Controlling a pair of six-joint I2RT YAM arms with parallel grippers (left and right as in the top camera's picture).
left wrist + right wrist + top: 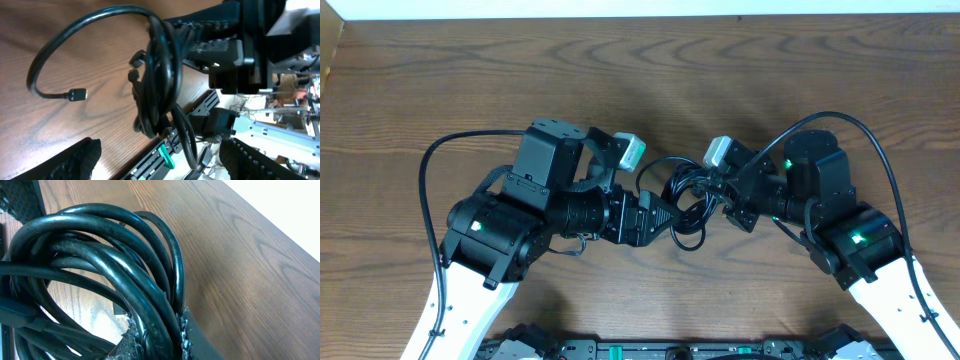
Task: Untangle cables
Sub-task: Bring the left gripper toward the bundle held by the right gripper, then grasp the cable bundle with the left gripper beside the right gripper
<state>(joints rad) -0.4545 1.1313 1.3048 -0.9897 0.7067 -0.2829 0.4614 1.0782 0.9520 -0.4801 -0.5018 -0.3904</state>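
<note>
The right pincer (722, 196) is clamping the looped cables (686, 192) over the surface (620, 60) while the left pincer (670, 215) is gaping apart just beside them.

Overhead looks straight down on the worktop (620, 70); both wrist cameras closely face the cables (688, 195) from opposite sides.

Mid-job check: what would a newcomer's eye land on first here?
The black cables, a knotted clump at the centre of the table, with the right claw shut on its loops. The left claw stands open facing the clump, and one loose plug end curls out over the wood.
</note>
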